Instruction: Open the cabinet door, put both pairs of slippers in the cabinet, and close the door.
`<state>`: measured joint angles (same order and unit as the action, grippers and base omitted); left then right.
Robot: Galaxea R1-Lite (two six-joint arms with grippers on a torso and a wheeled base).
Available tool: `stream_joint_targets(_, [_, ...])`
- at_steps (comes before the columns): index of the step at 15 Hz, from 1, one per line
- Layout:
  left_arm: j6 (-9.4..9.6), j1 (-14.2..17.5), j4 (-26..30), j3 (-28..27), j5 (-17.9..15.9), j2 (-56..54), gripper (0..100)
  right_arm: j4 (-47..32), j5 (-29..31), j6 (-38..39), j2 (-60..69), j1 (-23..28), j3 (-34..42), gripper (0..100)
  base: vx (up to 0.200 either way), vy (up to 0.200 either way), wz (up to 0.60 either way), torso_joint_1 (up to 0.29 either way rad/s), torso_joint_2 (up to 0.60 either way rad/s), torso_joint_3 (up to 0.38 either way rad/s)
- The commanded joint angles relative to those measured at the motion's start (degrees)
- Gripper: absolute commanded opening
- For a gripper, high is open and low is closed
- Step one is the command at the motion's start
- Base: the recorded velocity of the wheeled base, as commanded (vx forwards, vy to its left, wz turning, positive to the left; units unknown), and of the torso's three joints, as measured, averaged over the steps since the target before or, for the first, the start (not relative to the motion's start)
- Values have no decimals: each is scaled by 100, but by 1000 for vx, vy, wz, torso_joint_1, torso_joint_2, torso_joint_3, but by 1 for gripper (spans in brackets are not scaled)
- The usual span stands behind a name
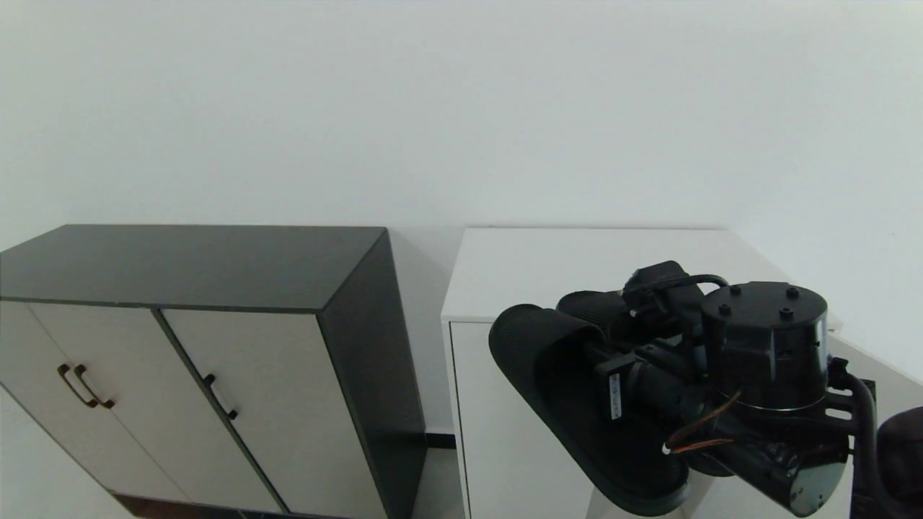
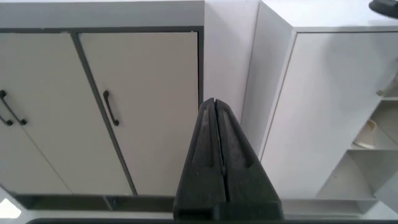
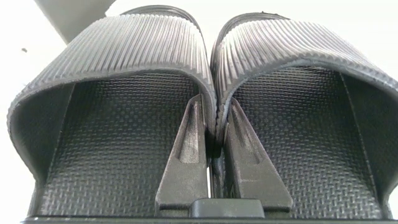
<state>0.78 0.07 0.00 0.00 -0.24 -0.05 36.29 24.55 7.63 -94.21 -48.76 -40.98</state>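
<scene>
Head view: the right arm (image 1: 764, 360) holds a pair of black slippers (image 1: 555, 375) up in front of the white cabinet (image 1: 548, 267). A dark cabinet (image 1: 180, 267) stands just beside it, doors closed.

Left wrist view: the left gripper (image 2: 214, 112) is pressed together on nothing, facing both cabinets.

Right wrist view: the right gripper (image 3: 211, 121) pinches the slippers' adjoining strap edges together.

In the head view the right arm (image 1: 764, 360) covers much of the pair of black slippers (image 1: 562, 375) and the white cabinet (image 1: 505, 432) front; the dark-topped cabinet (image 1: 216, 267) runs off the left and bottom edges. A pale shelf object (image 2: 371, 134) is too small to identify.
</scene>
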Motion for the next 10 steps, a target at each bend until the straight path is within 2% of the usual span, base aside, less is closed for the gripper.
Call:
stream_joint_targets(1, [1, 1, 0, 0, -2, 5, 0, -8, -3, 2, -10, -10, 3, 0, -200, 0, 0, 7, 2, 2])
stream_joint_targets(8, [19, 1, 0, 0, -2, 5, 0, 18, -21, 2, -1, -81, 56, 0, 0, 0, 0, 0, 0, 0])
stream_joint_targets(10, [19, 1, 0, 0, -2, 5, 0, 18, -21, 2, 8, -116, 73, 0, 0, -200, 0, 0, 0, 2])
